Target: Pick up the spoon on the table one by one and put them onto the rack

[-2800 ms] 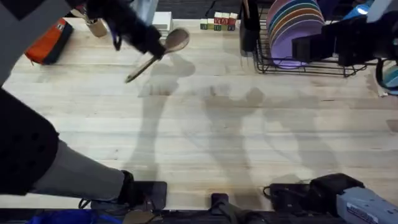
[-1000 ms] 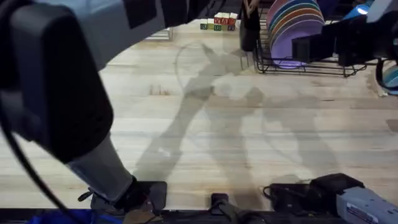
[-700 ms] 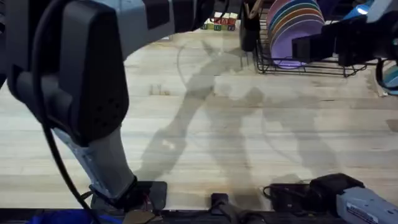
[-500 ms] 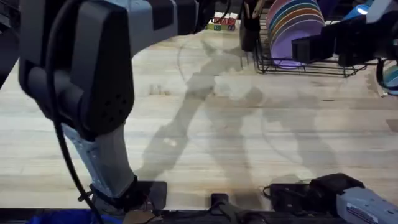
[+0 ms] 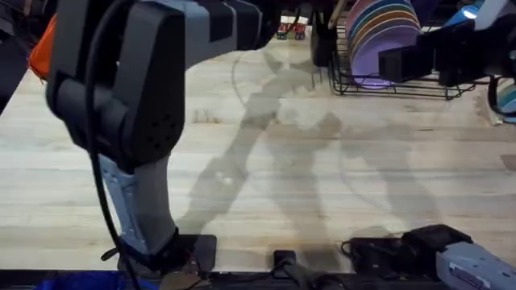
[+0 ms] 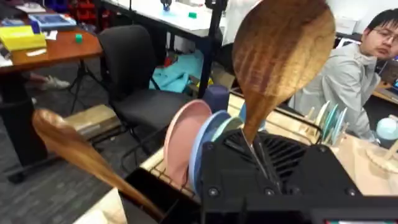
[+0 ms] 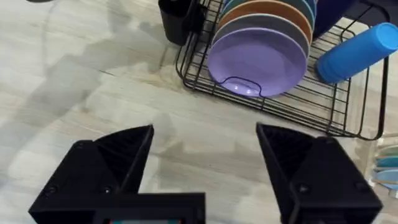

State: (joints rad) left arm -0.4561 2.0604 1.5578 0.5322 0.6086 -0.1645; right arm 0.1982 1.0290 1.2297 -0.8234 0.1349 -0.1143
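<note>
Left gripper (image 6: 264, 180) clamped on wooden spoon (image 6: 280, 56), bowl up, above the rack (image 7: 323, 118). Right gripper (image 7: 205, 158) wide open, empty, near rack.

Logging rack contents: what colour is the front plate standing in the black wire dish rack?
Purple; the front plate in the black wire dish rack shows best in the right wrist view.

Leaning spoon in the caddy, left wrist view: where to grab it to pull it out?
Grip the leaning spoon by its slender handle just under the bowl, from above along its tilt. The bowl is wide and rounded; the lower handle is inside the caddy.
</note>
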